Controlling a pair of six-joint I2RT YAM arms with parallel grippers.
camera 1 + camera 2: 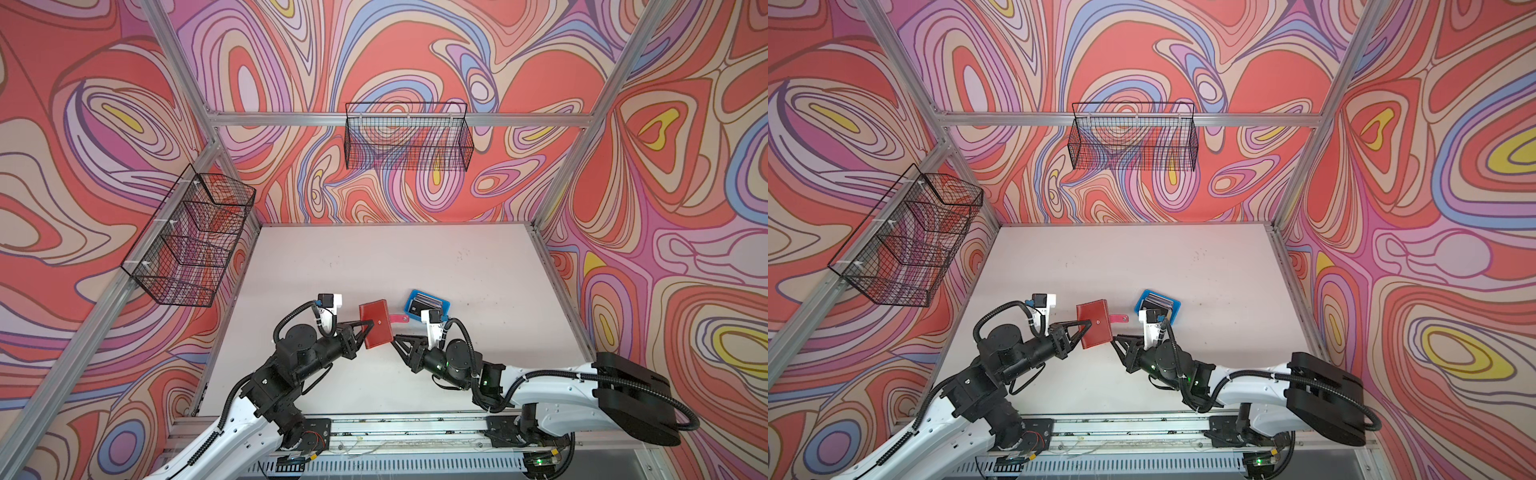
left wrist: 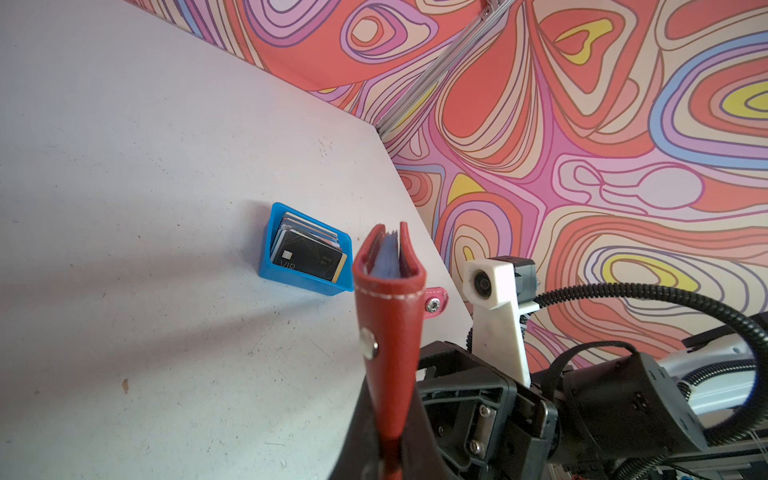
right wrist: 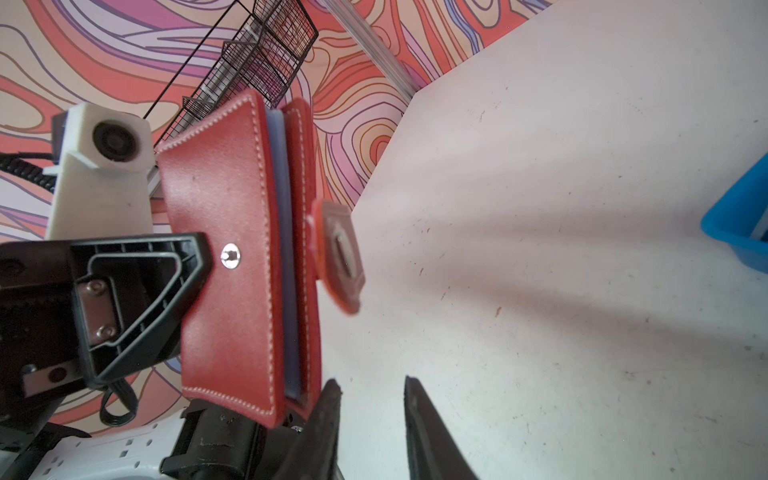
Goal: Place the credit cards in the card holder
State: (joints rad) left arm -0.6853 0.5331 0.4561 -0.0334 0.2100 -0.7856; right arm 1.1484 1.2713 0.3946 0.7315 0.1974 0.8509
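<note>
The pale tabletop (image 1: 457, 266) lies under everything. Above it is the red-brown leather-look card holder (image 1: 376, 324), lifted off the surface near the small blue plastic tray (image 1: 445, 311), on the side toward my left arm. My left claw (image 1: 365, 328) is pressed together on the holder. It pinches the edge farthest from the tray, so the unfastened side faces the tray. My right claw (image 3: 370, 384) stands spread with nothing between its fingers, one tip just beside the holder's corner, near the tray. Inside the tray the credit cards (image 2: 309, 257) lean in a stack, the black-faced one outermost. Smallest is the pink snap tab (image 2: 434, 303), which hangs loose and points toward the tray.

I judge the holder light, its covers pliant and its clear sleeves limp. The free cover edge by the tab looks like the place for my right claw to take it and spread it. The cards look stiff, thin and slippery, so I would pinch one by its upper edge at the tray's rim.
</note>
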